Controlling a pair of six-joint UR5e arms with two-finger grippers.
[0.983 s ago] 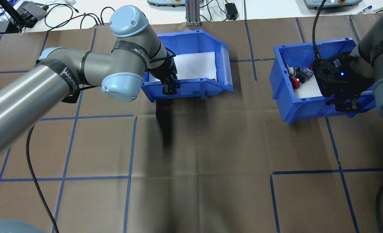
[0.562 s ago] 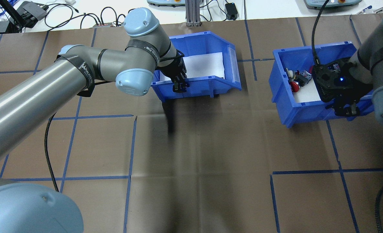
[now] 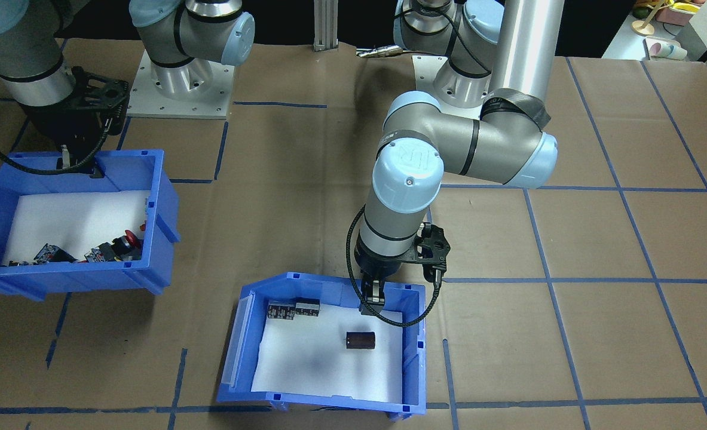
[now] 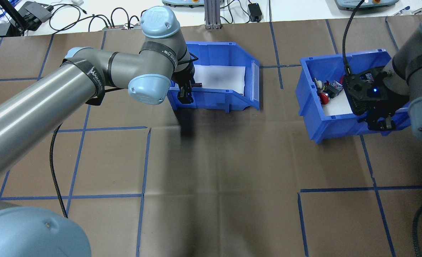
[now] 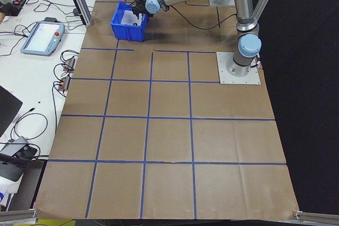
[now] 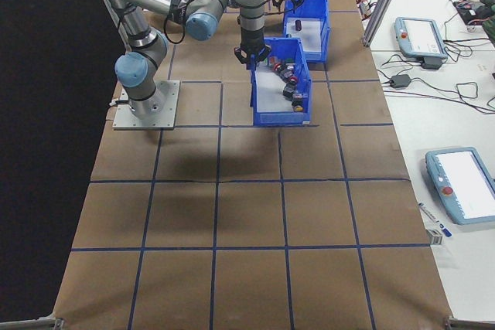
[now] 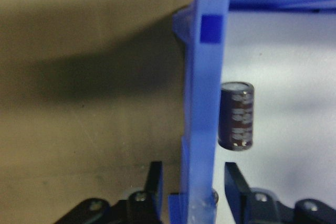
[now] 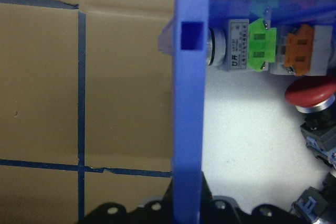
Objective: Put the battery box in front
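I have my left gripper (image 4: 185,93) opened astride the near wall of the battery box (image 4: 228,50), which sits at the table's far edge, left of centre, while my right gripper (image 4: 379,123) still pinches the switch bin's (image 4: 309,103) near wall.

The battery box (image 3: 416,334) is smooth blue plastic with a slight sheen, its floor lined with a matt white sheet, and the dark cylinder (image 7: 237,115) inside wears a glossy printed sleeve with a dull silvery metal end. The bench (image 4: 225,171) is covered in matt brown paper, creased in places, with blue tape lines stuck flat on it. The left arm's tube (image 4: 25,114) is brushed grey metal with glossy pale-blue plastic joint caps, and the fingers (image 7: 155,182) are matt black.
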